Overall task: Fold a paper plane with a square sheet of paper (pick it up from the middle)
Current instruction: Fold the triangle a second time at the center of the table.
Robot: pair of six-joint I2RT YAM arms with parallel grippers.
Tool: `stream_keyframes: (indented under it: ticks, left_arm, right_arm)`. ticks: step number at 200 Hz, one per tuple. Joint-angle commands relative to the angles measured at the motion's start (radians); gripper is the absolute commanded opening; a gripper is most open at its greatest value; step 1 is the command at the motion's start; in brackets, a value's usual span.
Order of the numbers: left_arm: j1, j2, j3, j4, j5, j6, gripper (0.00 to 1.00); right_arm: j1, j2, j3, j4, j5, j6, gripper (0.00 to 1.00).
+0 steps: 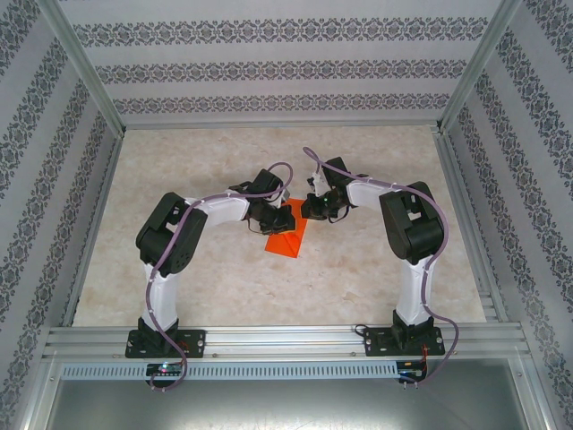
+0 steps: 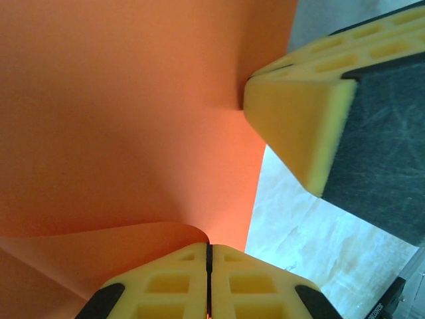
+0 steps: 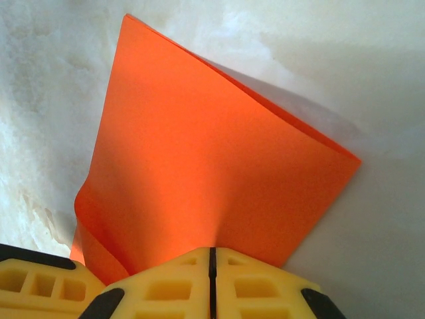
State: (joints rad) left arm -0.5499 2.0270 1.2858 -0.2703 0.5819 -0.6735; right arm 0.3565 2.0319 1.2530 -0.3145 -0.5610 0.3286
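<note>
The left gripper [image 2: 209, 286] has its two yellow fingers [image 2: 166, 286] pressed flat together, with only a thin dark seam between them. The orange sheet of paper [image 2: 119, 113] is pinched in that seam and curls up and away from the tips. The right gripper [image 3: 212, 286] is clamped the same way, its fingers [image 3: 259, 289] meeting on the near edge of the sheet, which puckers slightly where they bite. In the left wrist view the right gripper's yellow tip comes in from the upper right and touches the paper's edge, so the two grips sit close to each other. In the right wrist view part of the left gripper's finger lies just beside the right one, at lower left. From the pinch the paper fans outward, and along its far edge two layers show, one lying on the other, so it is folded over. A soft shadow falls on the table [image 1: 376, 269] beneath the far corner. From above, the sheet sits near the middle of the pale marbled table, between the two wrists, with its lower part spreading toward the arm bases. Patterned walls [image 1: 269, 67] stand around the table, and a metal rail [image 1: 286, 340] runs along the near edge where the arms are bolted.
</note>
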Motion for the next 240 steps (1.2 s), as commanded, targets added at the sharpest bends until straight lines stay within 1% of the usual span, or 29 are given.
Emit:
stream_keyframes:
  ticks: [1, 151, 240]
  left_arm:
    - [-0.010, 0.022, 0.033, -0.042, -0.029, 0.022, 0.09]
    - [-0.021, 0.062, 0.060, -0.094, -0.098, 0.042, 0.09]
    - [-0.029, 0.031, 0.060, -0.128, -0.161, 0.058, 0.08]
  right_arm:
    - [0.013, 0.019, 0.006, -0.053, 0.029, -0.031, 0.09]
    - [0.012, 0.007, -0.003, -0.057, 0.034, -0.041, 0.09]
    - [0.010, 0.009, -0.007, -0.069, 0.050, -0.054, 0.09]
